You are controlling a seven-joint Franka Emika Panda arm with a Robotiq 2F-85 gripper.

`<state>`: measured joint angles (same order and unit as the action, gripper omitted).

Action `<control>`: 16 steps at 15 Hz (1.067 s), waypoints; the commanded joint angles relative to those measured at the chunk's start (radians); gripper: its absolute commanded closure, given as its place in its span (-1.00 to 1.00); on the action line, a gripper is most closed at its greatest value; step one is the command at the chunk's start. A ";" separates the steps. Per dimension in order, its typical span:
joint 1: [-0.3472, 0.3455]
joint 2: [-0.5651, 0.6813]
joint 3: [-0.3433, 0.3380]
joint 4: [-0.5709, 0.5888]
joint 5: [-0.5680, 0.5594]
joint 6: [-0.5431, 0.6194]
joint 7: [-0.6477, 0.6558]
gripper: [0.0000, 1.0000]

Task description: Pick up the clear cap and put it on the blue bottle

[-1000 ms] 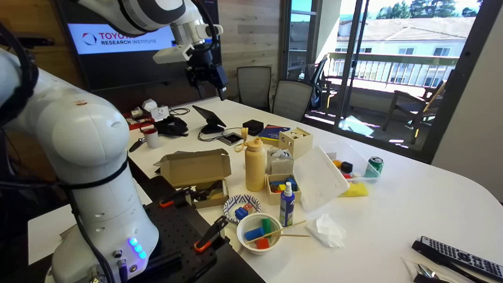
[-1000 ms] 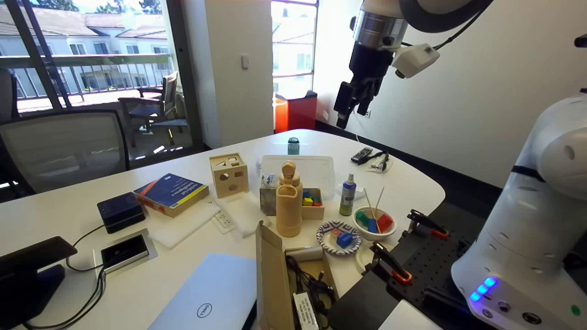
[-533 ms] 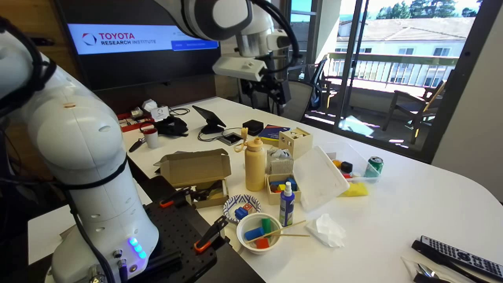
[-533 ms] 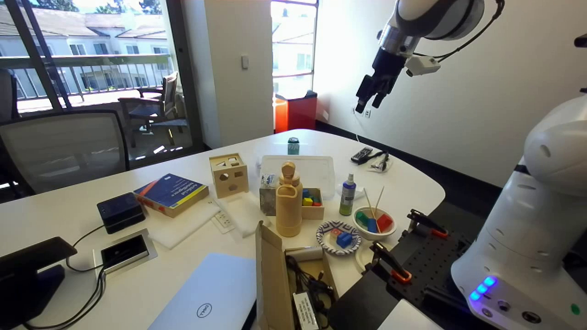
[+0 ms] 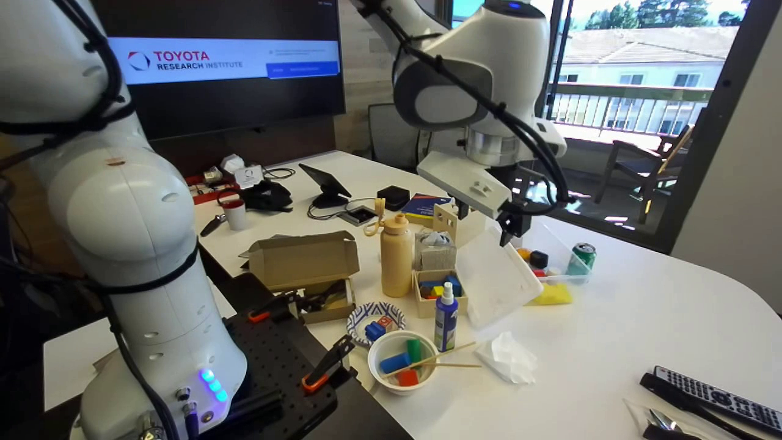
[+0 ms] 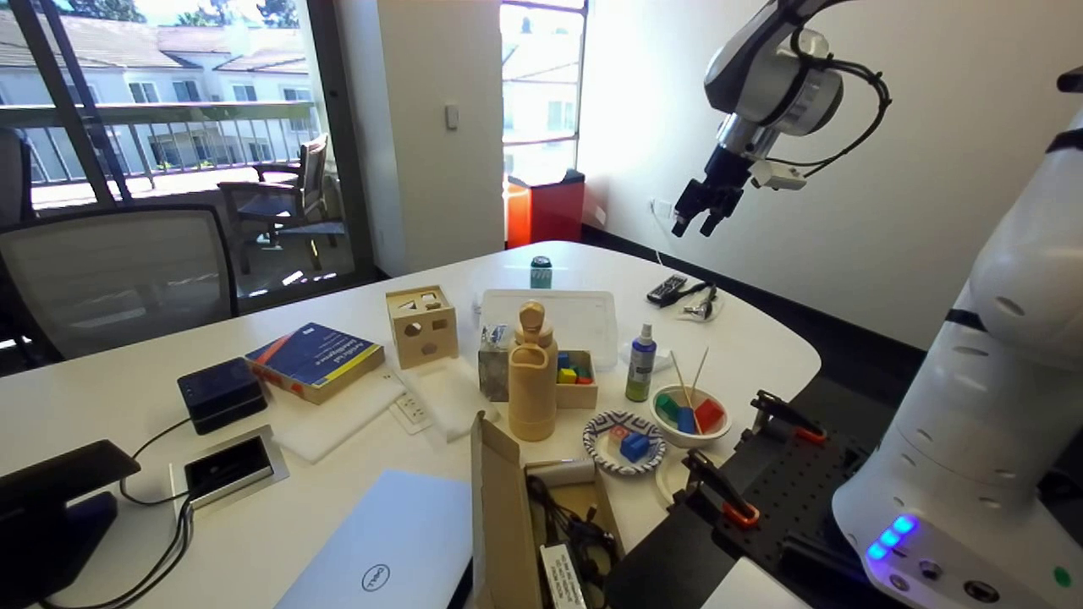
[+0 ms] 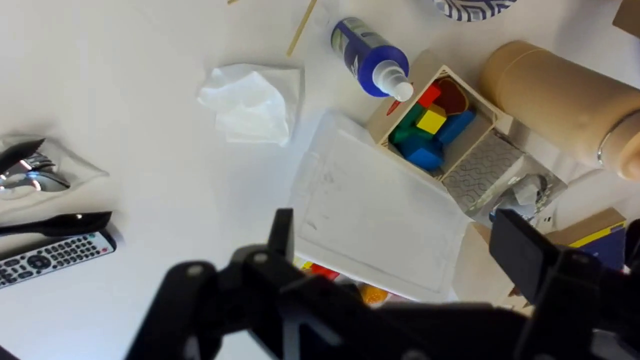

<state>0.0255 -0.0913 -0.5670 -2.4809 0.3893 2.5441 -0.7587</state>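
Observation:
The blue bottle [image 5: 446, 324] is a slim upright spray bottle with a bare white nozzle. It stands beside the wooden block box and the white bowl, and also shows in an exterior view [image 6: 640, 372] and at the top of the wrist view [image 7: 357, 47]. The clear cap is hard to make out; a faint see-through shape [image 7: 321, 16] lies on the table beside the bottle's base in the wrist view and may be it. My gripper [image 7: 396, 220] is open and empty, high above the table over the translucent lid; it shows in both exterior views [image 5: 484, 225] [image 6: 693, 228].
A tan bottle [image 5: 396, 260] stands tall behind the blue bottle. A wooden box [image 5: 426, 310] holds blocks. A white bowl [image 5: 374, 374] holds blocks and sticks. A crumpled tissue [image 5: 508, 360] lies nearby. A translucent lid [image 5: 498, 284] leans on a clear bin; a green can [image 5: 581, 260] is there.
The arm has swung across the table, moving my gripper from near the screen side to above the lid and lower. The gripper stays open. The table objects have not moved.

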 commanded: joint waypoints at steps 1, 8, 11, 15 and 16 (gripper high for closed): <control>-0.003 0.260 -0.015 0.149 0.224 -0.035 -0.152 -1.00; -0.363 0.658 0.292 0.381 0.146 -0.060 0.010 -1.00; -0.451 0.752 0.364 0.441 0.053 -0.087 0.105 -1.00; -0.515 0.796 0.429 0.479 -0.009 -0.121 0.173 -1.00; -0.521 0.799 0.440 0.481 -0.017 -0.121 0.185 -1.00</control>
<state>-0.4613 0.7047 -0.1638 -2.0323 0.4139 2.4723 -0.6316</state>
